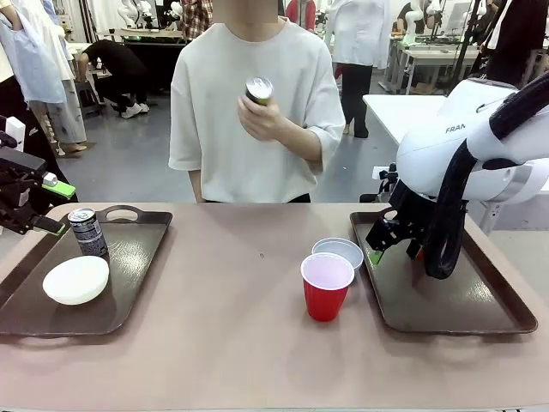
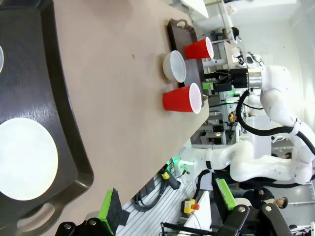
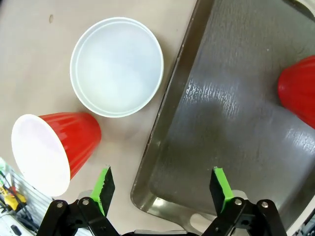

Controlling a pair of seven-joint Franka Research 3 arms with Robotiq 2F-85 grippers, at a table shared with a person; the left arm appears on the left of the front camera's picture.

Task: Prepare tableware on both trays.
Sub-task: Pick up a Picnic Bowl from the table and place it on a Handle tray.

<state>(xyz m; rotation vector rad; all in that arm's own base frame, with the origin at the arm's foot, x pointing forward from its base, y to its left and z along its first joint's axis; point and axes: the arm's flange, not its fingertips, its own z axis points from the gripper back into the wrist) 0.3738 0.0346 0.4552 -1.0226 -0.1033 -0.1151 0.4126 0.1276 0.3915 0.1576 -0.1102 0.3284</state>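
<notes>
Our right gripper [image 3: 161, 172] hangs with its jaws spread wide and nothing between them. It straddles a corner rim of the right tray [image 3: 236, 123], with one green pad over the table [image 1: 214, 343] and the other over the tray floor. Just off that rim, on the table, lies a white bowl [image 3: 117, 66], mouth up. A red cup [image 3: 54, 150] stands upright just beside the bowl, on the robot's side of it and close to the pad that is over the table. A second red cup [image 3: 298, 96] sits on the right tray itself, well in from that corner. In the front view, the black gripper and hose of the right arm [image 1: 480, 146] cover most of it.

Our left gripper [image 1: 53, 208] is also wide open and empty, held at the far left edge of the left tray [image 1: 129, 300]. On that tray a dark drink can [image 1: 87, 233] stands upright near the gripper, with another white bowl [image 1: 76, 280] just in front of it. Across the table, the person's hand [image 1: 257, 116] holds a second can [image 1: 258, 89] at chest height, well apart from both trays.
</notes>
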